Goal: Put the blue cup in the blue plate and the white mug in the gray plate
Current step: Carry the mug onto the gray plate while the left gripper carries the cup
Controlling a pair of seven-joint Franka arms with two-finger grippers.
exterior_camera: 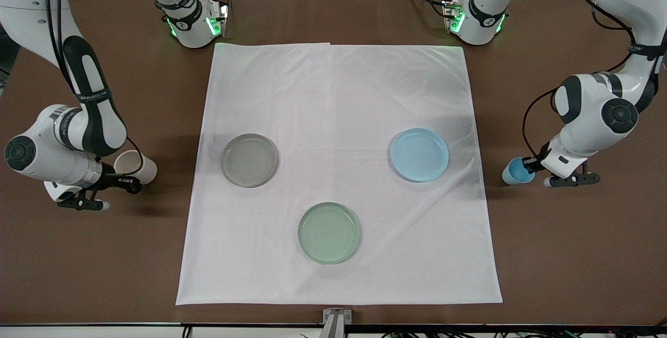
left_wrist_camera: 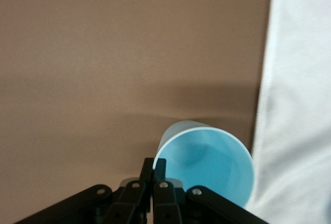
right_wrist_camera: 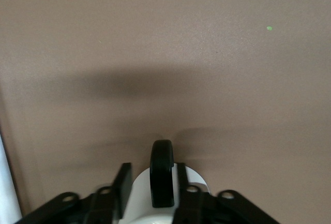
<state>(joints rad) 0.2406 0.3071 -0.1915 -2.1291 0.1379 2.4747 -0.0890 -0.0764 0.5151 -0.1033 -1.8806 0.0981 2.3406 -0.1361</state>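
The blue cup [exterior_camera: 516, 173] stands on the brown table off the cloth, at the left arm's end. My left gripper [exterior_camera: 530, 165] is shut on its rim; in the left wrist view [left_wrist_camera: 154, 167] one finger is inside the cup [left_wrist_camera: 207, 164] and one outside. The white mug [exterior_camera: 136, 165] stands on the brown table at the right arm's end. My right gripper [exterior_camera: 130, 183] is open, and in the right wrist view [right_wrist_camera: 152, 169] its fingers straddle the mug's dark handle [right_wrist_camera: 161, 175] with gaps. The blue plate [exterior_camera: 419, 154] and gray plate [exterior_camera: 249, 160] lie empty on the cloth.
A white cloth [exterior_camera: 338, 93] covers the middle of the brown table. A pale green plate [exterior_camera: 329, 233] lies on it, nearer the front camera than the other two plates. The cloth's edge [left_wrist_camera: 300, 105] runs close beside the blue cup.
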